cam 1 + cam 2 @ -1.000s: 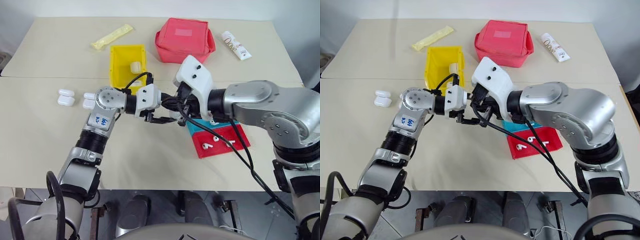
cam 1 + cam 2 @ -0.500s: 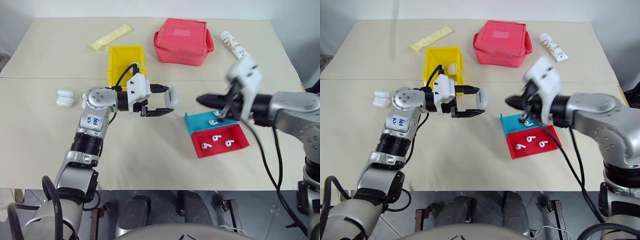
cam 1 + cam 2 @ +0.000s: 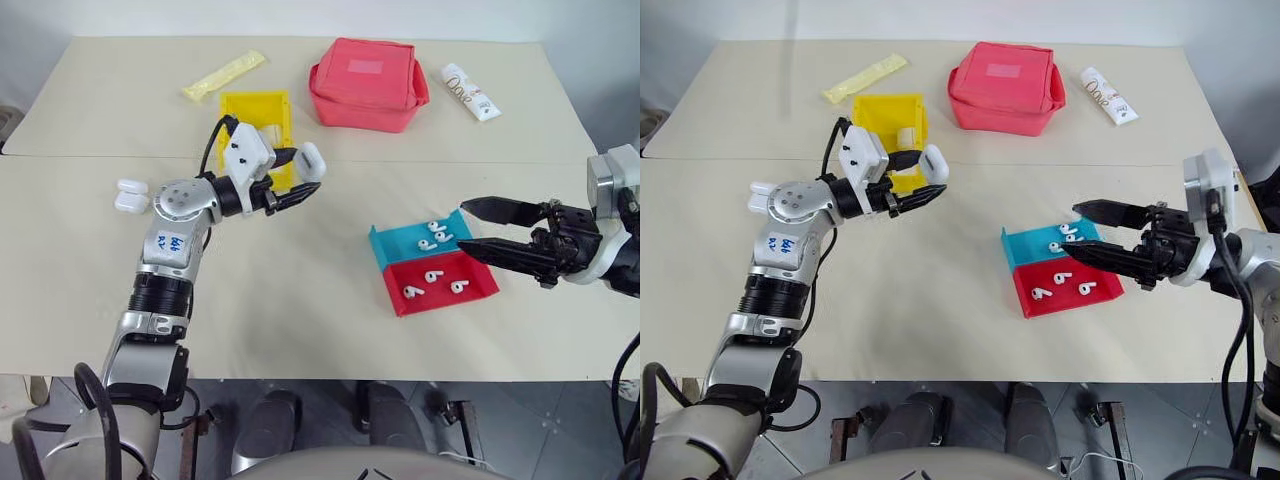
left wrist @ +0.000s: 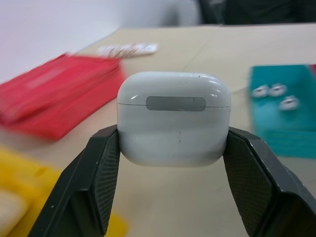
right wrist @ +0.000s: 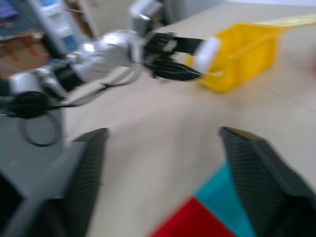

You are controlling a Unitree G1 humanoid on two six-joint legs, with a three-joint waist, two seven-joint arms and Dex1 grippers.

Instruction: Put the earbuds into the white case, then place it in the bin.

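Between the left gripper's closed fingers sits the white case, lid shut; the bin lies at ten o'clock, just beside. Right gripper hangs open, empty, well apart.

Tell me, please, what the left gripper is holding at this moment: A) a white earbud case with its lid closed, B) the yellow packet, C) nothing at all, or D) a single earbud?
A: the left gripper is clamped on both sides of the white case, whose lid sits closed.
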